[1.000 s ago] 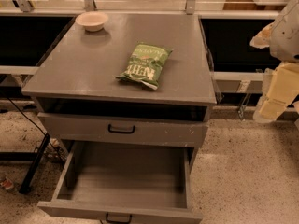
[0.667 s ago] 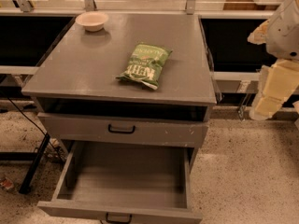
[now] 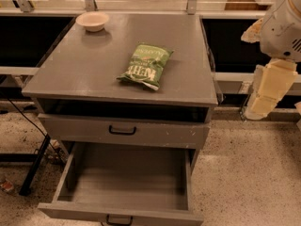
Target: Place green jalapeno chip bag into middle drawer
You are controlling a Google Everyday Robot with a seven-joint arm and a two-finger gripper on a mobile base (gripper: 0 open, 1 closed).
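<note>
The green jalapeno chip bag (image 3: 146, 65) lies flat on the grey cabinet top (image 3: 84, 74), right of its centre, white lettering up. The middle drawer (image 3: 127, 182) is pulled out wide open below, and its inside shows bare grey wood. Its black handle (image 3: 118, 219) is at the bottom edge of the view. My gripper (image 3: 257, 108) hangs at the far right, beside the cabinet and well apart from the bag. It points down, higher than the cabinet top, and holds nothing that I can see.
A small cream bowl (image 3: 92, 20) sits at the back left of the cabinet top. The shut upper drawer front (image 3: 122, 130) with a black handle is above the open drawer. A black stand leg (image 3: 35, 166) is at the left on the speckled floor.
My arm at the right has drifted slightly to the left, toward the cabinet. The bag, bowl and drawer have not moved.
</note>
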